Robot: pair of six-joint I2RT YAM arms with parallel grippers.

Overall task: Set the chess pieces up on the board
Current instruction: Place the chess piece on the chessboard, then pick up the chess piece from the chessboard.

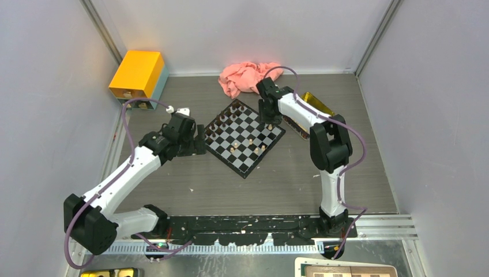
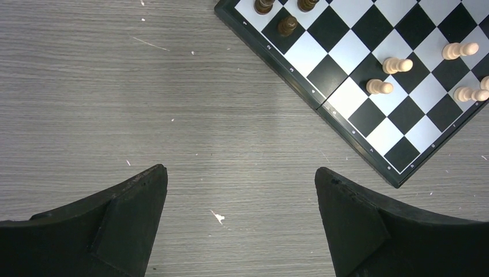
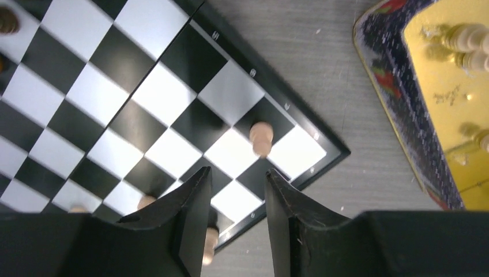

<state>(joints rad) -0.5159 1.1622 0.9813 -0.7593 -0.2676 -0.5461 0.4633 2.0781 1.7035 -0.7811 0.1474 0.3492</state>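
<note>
Top external view: the flat square chessboard (image 1: 243, 163), glossy black and pale grey checks inside a thin dark border, lies as a diamond on the grey wood-grain table (image 1: 190, 190). It sits between the arms, so I judge each can work its own half. Turned-wood dark brown pieces (image 1: 222, 118) line the far-left edge; small pale beige pieces (image 1: 254, 144) stand scattered nearer the right corner.

The right gripper (image 3: 237, 176) hovers over that corner, its black fingers a narrow gap apart with board squares and a pale piece showing between them. One pale pawn (image 3: 261, 138) stands upright just ahead of the tips. The gold-floored tin tray (image 3: 386, 75) with a dark patterned rim lies just beside the board and holds further pale pieces (image 3: 464, 37): supply close to hand.

The left gripper (image 2: 241, 173) is spread wide over bare table beside the board, holding nothing.

Pieces are smooth, round-headed and narrow; I judge they tip easily.
</note>
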